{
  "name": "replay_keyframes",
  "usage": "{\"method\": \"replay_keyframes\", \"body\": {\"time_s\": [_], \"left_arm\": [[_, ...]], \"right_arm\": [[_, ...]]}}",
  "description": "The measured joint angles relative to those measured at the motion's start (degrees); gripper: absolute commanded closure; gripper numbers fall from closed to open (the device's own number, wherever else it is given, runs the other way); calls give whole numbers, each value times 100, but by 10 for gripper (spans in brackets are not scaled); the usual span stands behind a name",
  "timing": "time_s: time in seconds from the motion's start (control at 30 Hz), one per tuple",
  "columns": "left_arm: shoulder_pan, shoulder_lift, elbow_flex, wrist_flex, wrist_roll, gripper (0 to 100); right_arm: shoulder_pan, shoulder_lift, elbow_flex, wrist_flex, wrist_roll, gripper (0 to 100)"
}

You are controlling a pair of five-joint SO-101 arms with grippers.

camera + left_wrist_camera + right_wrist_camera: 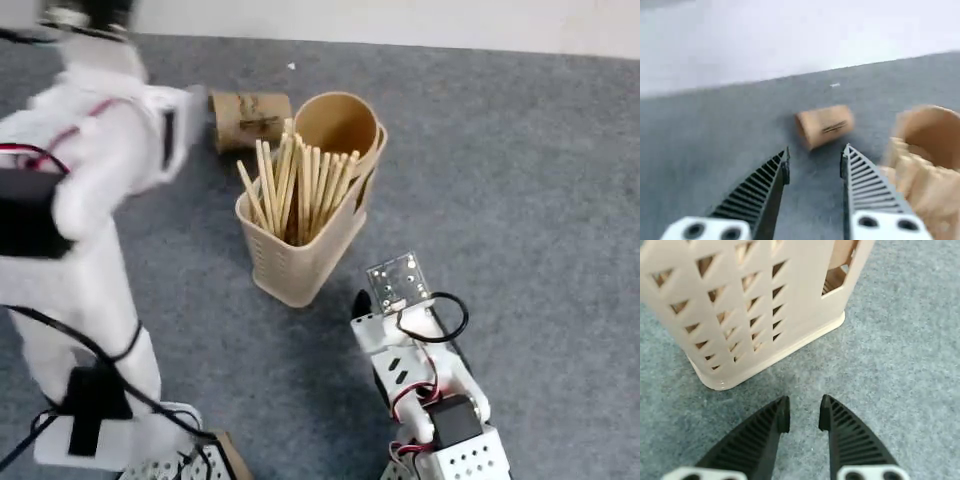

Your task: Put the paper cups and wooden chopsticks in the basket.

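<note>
A beige slotted basket point(296, 262) is standing upright on a grey, carpet-like table point(520, 180). A bundle of wooden chopsticks point(300, 185) is standing inside it, their tips sticking up past the rim and fanning out a little. One paper cup point(340, 125) is sitting upright in the far corner of the basket, its open mouth facing up, touching the chopsticks beside it.

A second paper cup point(248, 118) is lying on its side on the table just beyond the basket, on the left arm's side. It is near the basket, but whether it is touching cannot be told.

The left arm point(90, 150), white and bulky, is leaning over the table beside the basket, toward the lying cup. In the left wrist view, the left gripper point(815, 155) is hanging above the table with its jaws part open and nothing between them. The lying cup point(825, 125) is sitting just past its fingertips, and the basket point(920, 175) is showing off to one side.

The right arm point(420, 390) is sitting on the near side of the basket. The right gripper point(804, 407) is pointing at the basket's lower wall point(755, 305), close to it but not touching. Its jaws are standing only a narrow gap apart and are holding nothing.
</note>
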Motion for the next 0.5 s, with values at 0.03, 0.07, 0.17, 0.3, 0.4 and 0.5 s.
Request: {"method": "replay_keyframes", "body": {"time_s": [0.03, 0.07, 0.17, 0.3, 0.4, 0.5], "left_arm": [[-141, 158, 105, -44, 149, 803], [-246, 360, 237, -141, 281, 803], [-343, 1160, 668, -651, 404, 803], [-360, 2470, 800, -1477, 457, 803], [-360, 3270, 835, -2163, 457, 803], [-360, 3631, 835, -2664, 457, 803]], "right_arm": [[0, 0, 0, 0, 0, 889], [0, 0, 0, 0, 0, 889], [0, 0, 0, 0, 0, 889], [0, 0, 0, 0, 0, 889], [0, 0, 0, 0, 0, 889], [0, 0, 0, 0, 0, 889]]}}
